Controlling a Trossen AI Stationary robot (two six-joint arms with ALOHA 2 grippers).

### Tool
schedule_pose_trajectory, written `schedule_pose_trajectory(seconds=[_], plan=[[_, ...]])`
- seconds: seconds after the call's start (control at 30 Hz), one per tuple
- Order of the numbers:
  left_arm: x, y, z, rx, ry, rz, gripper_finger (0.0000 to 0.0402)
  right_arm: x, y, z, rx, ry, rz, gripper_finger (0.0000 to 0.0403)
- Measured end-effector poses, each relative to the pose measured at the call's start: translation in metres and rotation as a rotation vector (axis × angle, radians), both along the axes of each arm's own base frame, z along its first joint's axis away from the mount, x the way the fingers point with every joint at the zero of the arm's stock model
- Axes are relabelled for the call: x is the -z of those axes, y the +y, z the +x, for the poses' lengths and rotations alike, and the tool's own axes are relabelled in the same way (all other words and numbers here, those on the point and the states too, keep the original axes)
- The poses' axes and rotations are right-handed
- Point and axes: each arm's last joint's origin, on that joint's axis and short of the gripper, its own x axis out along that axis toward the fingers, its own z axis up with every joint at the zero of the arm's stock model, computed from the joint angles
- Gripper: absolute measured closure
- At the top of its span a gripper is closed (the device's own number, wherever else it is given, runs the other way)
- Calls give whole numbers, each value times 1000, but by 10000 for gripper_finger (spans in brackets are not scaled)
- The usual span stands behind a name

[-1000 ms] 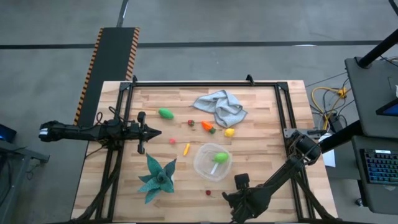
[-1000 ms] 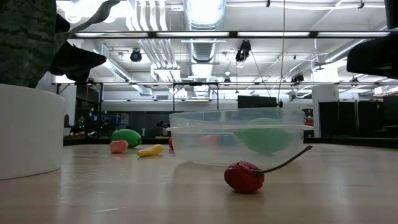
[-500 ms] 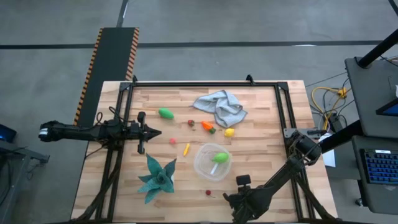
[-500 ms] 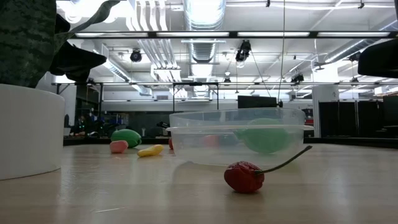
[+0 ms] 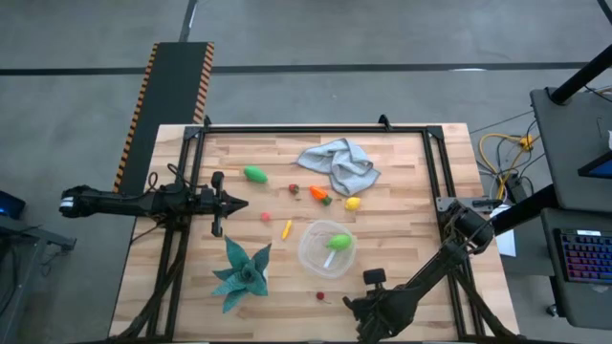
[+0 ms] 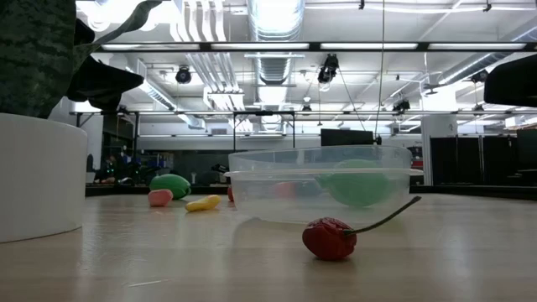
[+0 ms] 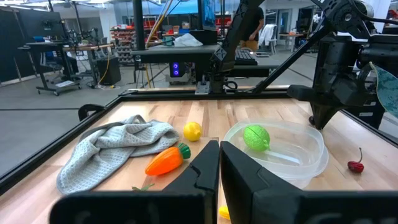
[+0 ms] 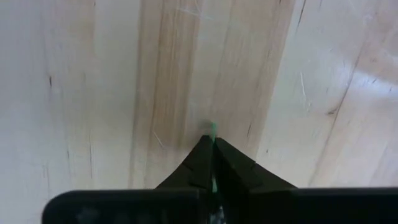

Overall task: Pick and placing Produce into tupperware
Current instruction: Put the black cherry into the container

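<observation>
A clear tupperware (image 5: 325,249) sits lower centre of the desk (image 5: 402,172), holding a green piece (image 5: 339,242). A red cherry (image 5: 320,295) lies just below it; yellow (image 5: 286,229), orange (image 5: 319,194) and green (image 5: 254,174) produce lie above, beside a grey cloth (image 5: 338,163). A teal plant (image 5: 240,272) stands lower left. The right claw (image 5: 367,308), closed, pinches a thin green stem at the bottom edge. The left claw (image 5: 239,202), closed and empty, waits at the left.

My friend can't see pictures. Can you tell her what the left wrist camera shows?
A clear round tupperware holds one green toy fruit on a wooden table. Beside it lie a grey cloth, a toy carrot, a yellow fruit and a red cherry.
</observation>
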Motion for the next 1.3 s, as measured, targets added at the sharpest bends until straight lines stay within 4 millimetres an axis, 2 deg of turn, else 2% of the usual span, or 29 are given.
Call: schedule_pose_trajectory(seconds=[0.17,0.23,0.33,0.83,1.1,1.3], plan=[[0,0,0,0,0,0,402,-6,-6,1,-2,-3,-12,394],[0,0,0,0,0,0,402,-10,-13,1,1,-24,-66,395],[0,0,0,0,-1,0,402,-25,-20,8,20,-117,-74,395],[0,0,0,1,3,0,402,-80,-56,26,74,-322,-40,395],[0,0,0,1,-1,0,402,-83,-81,60,-24,-419,-26,395],[0,0,0,1,0,0,402,-81,-102,71,-46,-393,-57,395]])
